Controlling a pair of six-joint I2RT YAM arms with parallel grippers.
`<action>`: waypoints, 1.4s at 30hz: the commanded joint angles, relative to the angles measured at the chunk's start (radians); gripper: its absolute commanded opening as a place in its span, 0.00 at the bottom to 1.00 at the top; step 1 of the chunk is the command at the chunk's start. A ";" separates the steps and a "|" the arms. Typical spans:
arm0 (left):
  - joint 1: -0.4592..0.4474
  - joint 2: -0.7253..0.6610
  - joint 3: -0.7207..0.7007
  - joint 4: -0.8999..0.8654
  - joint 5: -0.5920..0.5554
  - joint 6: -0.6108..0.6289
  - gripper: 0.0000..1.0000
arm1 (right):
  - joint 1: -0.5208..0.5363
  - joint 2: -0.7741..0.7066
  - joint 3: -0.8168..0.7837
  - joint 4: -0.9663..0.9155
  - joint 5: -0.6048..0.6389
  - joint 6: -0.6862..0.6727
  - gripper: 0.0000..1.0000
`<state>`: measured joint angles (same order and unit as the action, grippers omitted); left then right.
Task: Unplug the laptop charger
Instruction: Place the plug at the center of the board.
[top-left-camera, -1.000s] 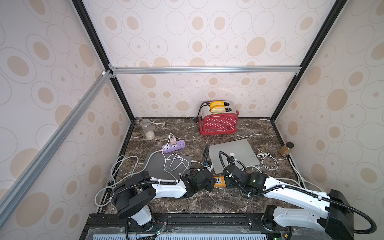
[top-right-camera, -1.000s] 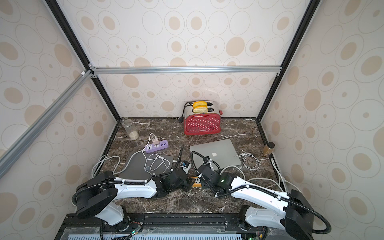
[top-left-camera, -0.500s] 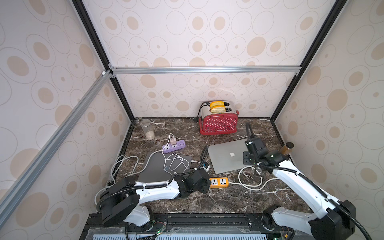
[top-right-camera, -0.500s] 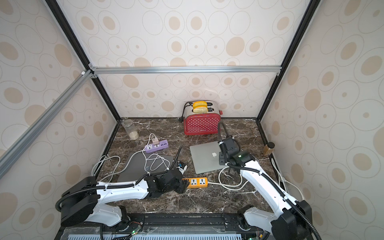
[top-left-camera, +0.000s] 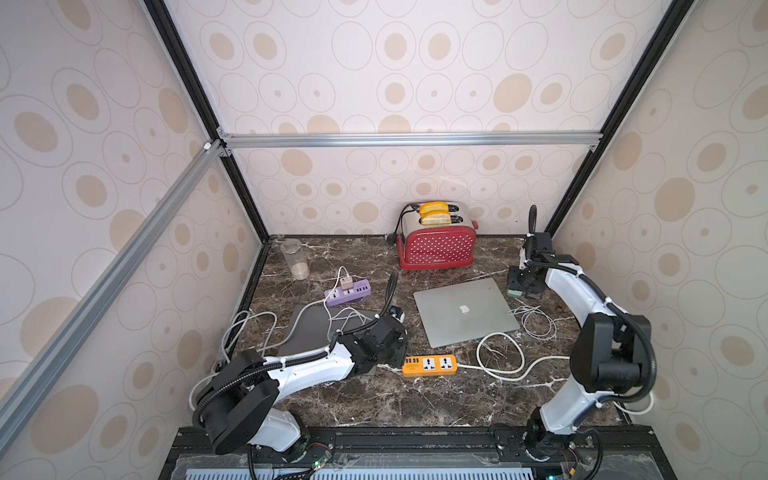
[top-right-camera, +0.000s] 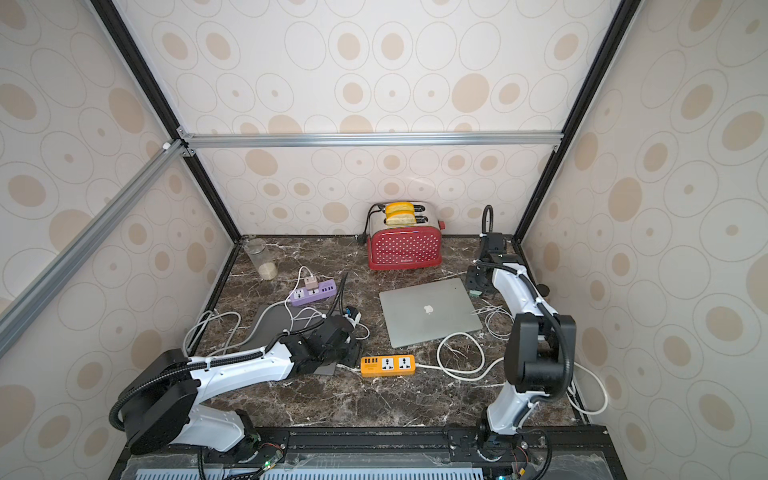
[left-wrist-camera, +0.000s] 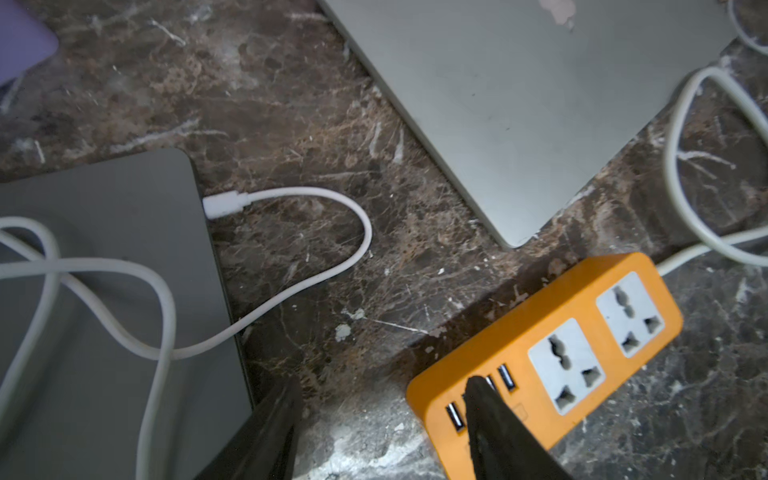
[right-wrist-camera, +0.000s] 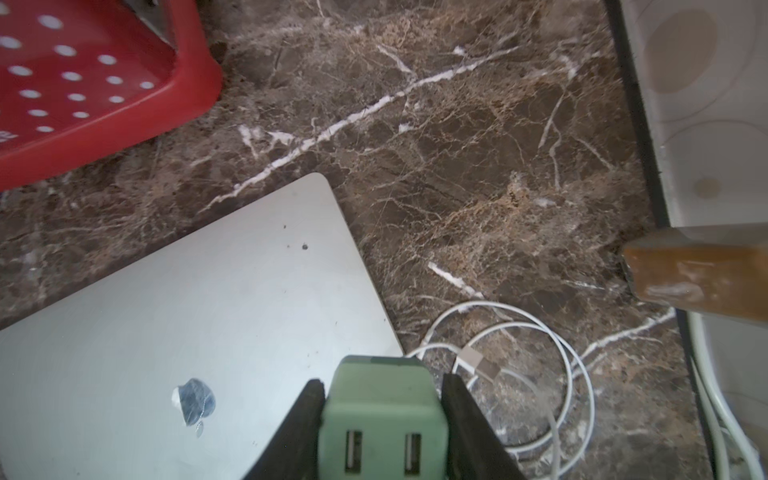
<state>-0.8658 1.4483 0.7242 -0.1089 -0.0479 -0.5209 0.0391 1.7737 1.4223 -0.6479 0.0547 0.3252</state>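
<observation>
Near a corner of the silver laptop (right-wrist-camera: 187, 311), the right gripper (right-wrist-camera: 382, 382) clamps the green charger (right-wrist-camera: 382, 411) by its flat sides (likely light, rigid, slick plastic); the left gripper (left-wrist-camera: 382, 384) gapes empty by the orange power strip (left-wrist-camera: 561, 345).

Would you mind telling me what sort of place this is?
Probably a staged robot test cell dressed as a home counter: wallpapered panels on an aluminium frame enclose a marble-look counter with a red toaster, and a left arm and a right arm are mounted at its front edge.
</observation>
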 joint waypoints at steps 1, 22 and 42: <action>0.029 0.048 0.012 0.024 0.062 0.021 0.65 | -0.033 0.078 0.095 0.003 -0.053 -0.042 0.17; 0.179 0.114 0.220 -0.102 0.194 0.115 0.66 | -0.176 0.513 0.580 -0.318 -0.177 -0.012 0.20; 0.184 0.015 0.246 -0.186 0.161 0.112 0.66 | -0.223 0.697 0.800 -0.424 -0.216 -0.021 0.29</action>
<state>-0.6888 1.4986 0.9417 -0.2600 0.1299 -0.4198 -0.1829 2.4161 2.2002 -1.0103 -0.1745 0.3138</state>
